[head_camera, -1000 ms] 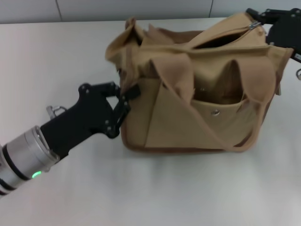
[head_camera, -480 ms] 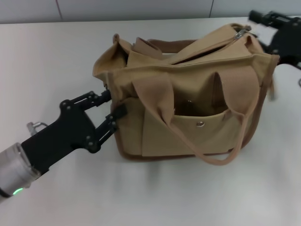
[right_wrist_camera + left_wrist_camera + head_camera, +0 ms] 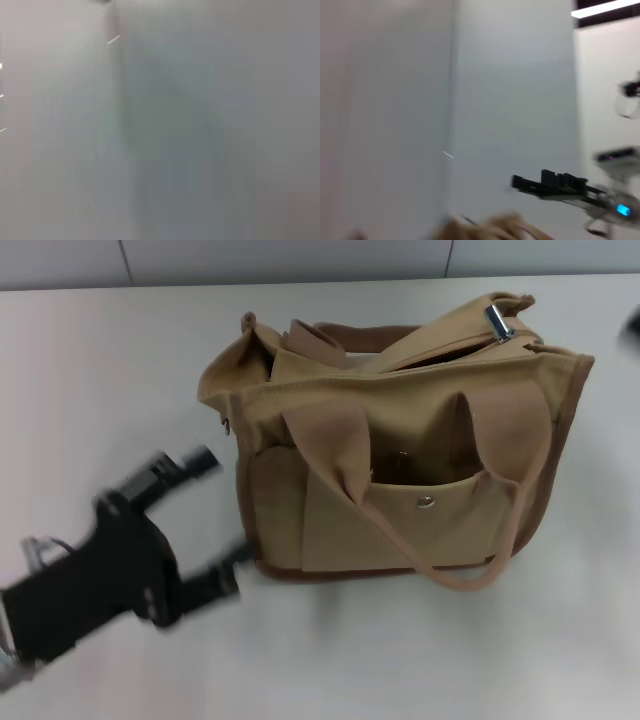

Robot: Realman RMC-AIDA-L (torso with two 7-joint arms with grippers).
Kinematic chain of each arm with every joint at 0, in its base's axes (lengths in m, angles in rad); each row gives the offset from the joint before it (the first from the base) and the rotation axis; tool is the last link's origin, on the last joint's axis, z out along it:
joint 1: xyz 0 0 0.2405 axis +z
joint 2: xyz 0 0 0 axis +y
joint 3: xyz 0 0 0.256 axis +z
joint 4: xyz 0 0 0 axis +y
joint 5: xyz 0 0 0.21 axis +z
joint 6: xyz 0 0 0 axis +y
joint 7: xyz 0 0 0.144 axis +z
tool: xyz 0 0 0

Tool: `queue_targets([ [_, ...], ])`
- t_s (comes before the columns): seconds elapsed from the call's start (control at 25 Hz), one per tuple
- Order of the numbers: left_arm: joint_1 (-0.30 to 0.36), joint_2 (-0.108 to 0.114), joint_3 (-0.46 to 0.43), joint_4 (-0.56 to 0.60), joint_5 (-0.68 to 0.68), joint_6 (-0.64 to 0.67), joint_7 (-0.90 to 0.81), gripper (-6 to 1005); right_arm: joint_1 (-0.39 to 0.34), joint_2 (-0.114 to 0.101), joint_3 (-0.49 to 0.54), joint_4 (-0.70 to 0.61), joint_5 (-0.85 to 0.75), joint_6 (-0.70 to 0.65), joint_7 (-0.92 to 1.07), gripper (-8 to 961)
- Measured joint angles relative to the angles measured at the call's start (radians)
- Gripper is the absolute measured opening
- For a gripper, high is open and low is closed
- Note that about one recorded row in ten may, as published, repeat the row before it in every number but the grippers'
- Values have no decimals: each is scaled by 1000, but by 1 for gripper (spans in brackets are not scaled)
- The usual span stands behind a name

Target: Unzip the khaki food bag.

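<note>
The khaki food bag [image 3: 400, 460] stands upright in the middle of the white table in the head view. Its top zip gapes open, and the silver zipper pull [image 3: 497, 320] lies at the bag's far right end. One webbing handle hangs down over the front pocket with its metal snap [image 3: 426, 502]. My left gripper [image 3: 215, 520] is open and empty, off the bag's left side and not touching it. My right gripper shows only as a dark sliver at the right edge [image 3: 635, 325] and as a black gripper [image 3: 550, 182] in the left wrist view.
The white table [image 3: 110, 370] runs around the bag, with a pale wall at the back. A strip of khaki fabric [image 3: 485, 227] shows at the edge of the left wrist view. The right wrist view shows only a blank grey surface.
My left gripper let go of the bag's left end and drew back towards the near left. My right gripper left the zipper pull and moved off to the right. The bag settled.
</note>
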Motion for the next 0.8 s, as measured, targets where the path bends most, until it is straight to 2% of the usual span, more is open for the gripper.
queue_targets([
  [0.04,0,0,0,0,0,0,0,644,0,0,0,0,0,0,0,713],
  [0.08,-3,1,13,17,29,-4,-25,720,11,-17,-5,5,-92,-69,17,743],
  [0.12,-7,2,21,33,65,-8,-54,796,20,-24,-5,11,-161,-121,19,772],
  [0.16,-12,2,26,46,98,-11,-80,809,28,-28,-5,14,-227,-171,19,801],
  [0.2,-20,-2,27,66,146,-15,-117,821,34,-21,-3,9,-327,-234,19,801],
  [0.32,-28,-6,27,81,173,-20,-148,846,40,0,-5,-5,-440,-253,25,801],
  [0.36,-28,-6,27,81,173,-20,-148,846,40,0,-5,-5,-440,-253,25,801],
  [0.4,-34,-7,27,82,173,-25,-152,846,48,12,-1,-7,-496,-243,26,801],
  [0.44,-34,-7,27,82,173,-25,-152,846,48,12,-1,-7,-496,-243,26,801],
  [0.52,-36,-6,27,84,174,-31,-152,846,59,27,10,-8,-554,-221,28,801],
  [0.8,-36,-7,27,90,176,-41,-153,846,68,39,53,-10,-560,-184,63,801],
])
